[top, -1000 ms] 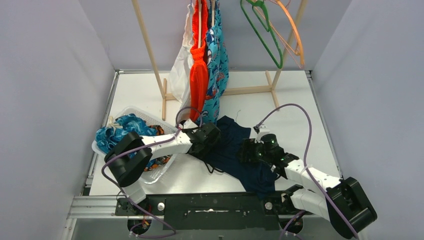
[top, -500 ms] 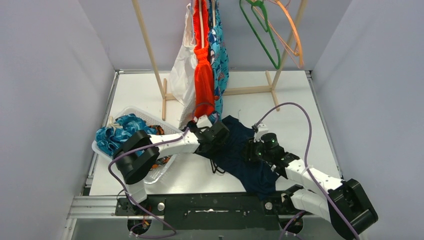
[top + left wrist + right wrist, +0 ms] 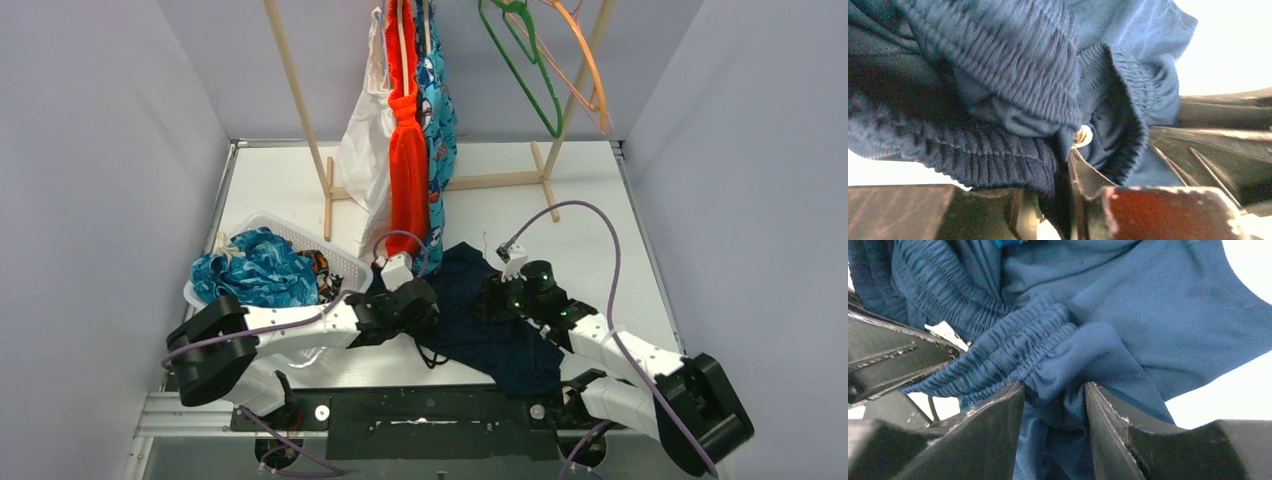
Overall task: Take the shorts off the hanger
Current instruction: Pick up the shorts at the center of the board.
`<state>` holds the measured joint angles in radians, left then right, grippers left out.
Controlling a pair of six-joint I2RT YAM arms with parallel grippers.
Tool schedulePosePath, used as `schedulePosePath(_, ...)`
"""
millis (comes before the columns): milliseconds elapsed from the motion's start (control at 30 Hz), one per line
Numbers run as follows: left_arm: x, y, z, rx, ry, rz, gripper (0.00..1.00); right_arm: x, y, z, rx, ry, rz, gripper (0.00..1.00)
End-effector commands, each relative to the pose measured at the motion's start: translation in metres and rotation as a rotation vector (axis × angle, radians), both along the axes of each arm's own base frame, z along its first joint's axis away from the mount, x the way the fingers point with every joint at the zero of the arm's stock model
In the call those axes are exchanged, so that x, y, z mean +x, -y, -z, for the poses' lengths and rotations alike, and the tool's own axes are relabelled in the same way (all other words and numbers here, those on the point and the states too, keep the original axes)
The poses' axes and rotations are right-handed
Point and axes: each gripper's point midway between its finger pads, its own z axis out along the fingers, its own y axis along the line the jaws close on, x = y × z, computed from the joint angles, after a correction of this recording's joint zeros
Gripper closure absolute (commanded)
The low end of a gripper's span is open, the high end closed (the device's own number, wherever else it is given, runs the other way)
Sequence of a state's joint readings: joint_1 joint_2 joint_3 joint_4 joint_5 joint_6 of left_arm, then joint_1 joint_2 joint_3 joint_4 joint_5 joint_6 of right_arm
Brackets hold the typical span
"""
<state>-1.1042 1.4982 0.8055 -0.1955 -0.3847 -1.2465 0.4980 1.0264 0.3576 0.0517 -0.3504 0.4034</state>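
The left gripper (image 3: 1070, 155) is pinching narrowly, and the right gripper (image 3: 1055, 400) closing on, the waistband of the navy shorts (image 3: 490, 330), which are lying on the table (image 3: 580, 190). The next move is probably closing the right gripper on the waistband.

The navy shorts (image 3: 1173, 315) are matt cloth, waistband ribbed.

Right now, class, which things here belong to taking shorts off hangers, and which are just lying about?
Belong: navy shorts, orange shorts, teal shorts, white cloth, wooden rack, basket.
Lying about: green hanger, orange hanger.
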Motion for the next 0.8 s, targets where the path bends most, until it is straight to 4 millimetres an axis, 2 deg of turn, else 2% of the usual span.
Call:
schedulePosePath(0,0.008,0.009,-0.040,-0.206,0.084,-0.024,0.73,-0.011,-0.036,-0.010,0.133,-0.079,-0.170,0.61)
schedulePosePath(133,0.016,0.011,-0.044,-0.259,0.058,-0.047,0.56,-0.029,-0.050,0.000,0.188,-0.174,-0.239,0.84)
schedulePosePath(233,0.020,0.018,-0.052,-0.318,0.058,-0.071,0.41,-0.044,-0.055,0.004,0.179,-0.192,-0.296,0.89)
schedulePosePath(300,0.022,0.020,-0.049,-0.340,0.026,-0.098,0.36,-0.051,-0.055,0.008,0.161,-0.189,-0.307,0.92)
schedulePosePath(433,0.025,0.025,-0.027,-0.301,-0.063,-0.125,0.35,-0.060,-0.056,0.013,0.151,-0.176,-0.316,0.93)
schedulePosePath(633,0.008,0.010,0.034,0.004,-0.230,-0.150,0.36,-0.061,-0.057,0.010,0.139,-0.064,-0.319,0.93)
schedulePosePath(700,0.002,0.008,0.044,0.074,-0.242,-0.134,0.42,-0.059,-0.057,0.004,0.147,-0.013,-0.317,0.93)
schedulePosePath(767,-0.002,0.009,0.048,0.113,-0.235,-0.105,0.53,-0.055,-0.057,-0.004,0.157,0.043,-0.309,0.92)
